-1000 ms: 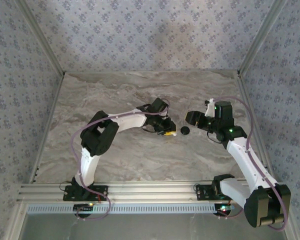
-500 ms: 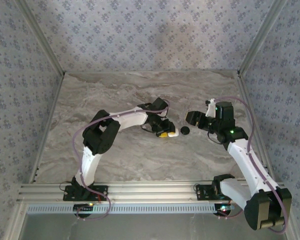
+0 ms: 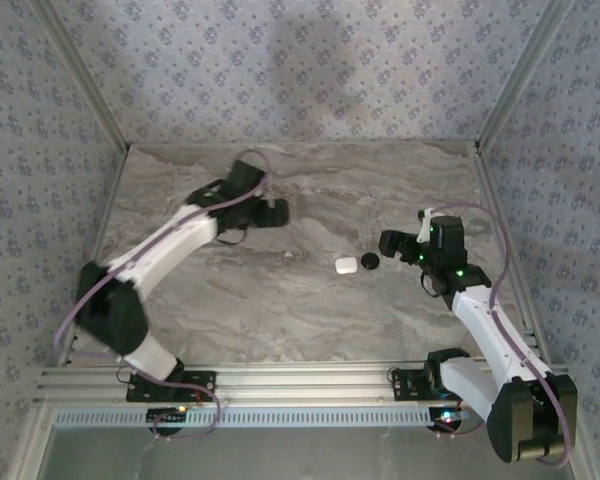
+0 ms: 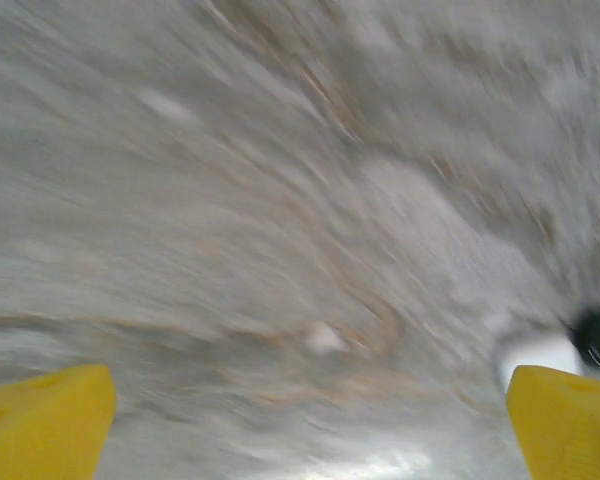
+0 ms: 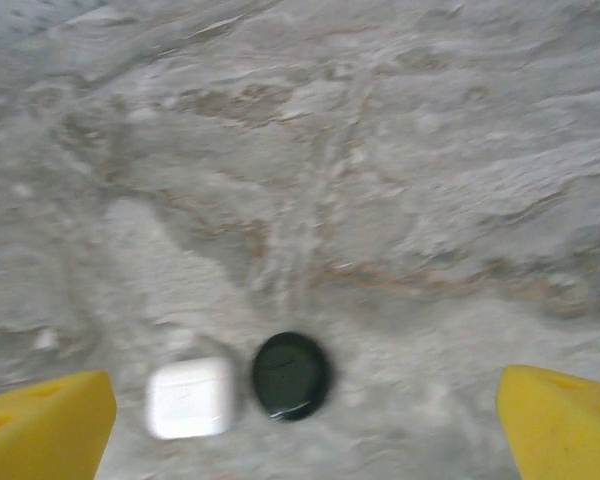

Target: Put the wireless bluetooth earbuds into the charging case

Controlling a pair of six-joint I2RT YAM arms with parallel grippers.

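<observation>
The top view records both arms over a grey marbled worktop (image 3: 230,310) enclosed by patterned walls (image 3: 310,70). The left gripper (image 3: 276,213) is seen left of centre toward the far edge, and the right gripper (image 3: 390,243) near the right edge.

Jaw spacing is resolved in the wrist views. The left fingertips (image 4: 42,418) and the right fingertips (image 5: 565,425) are set wide apart, with nothing held.

The charging case (image 3: 345,265) lies right of the worktop's centre. A black disc (image 3: 370,261) is just beside it on the right-edge side.

In the right wrist view the case is seen as a glossy white rounded square, slightly blurred. A white speck (image 3: 288,257) left of the case is too small to be identified.
</observation>
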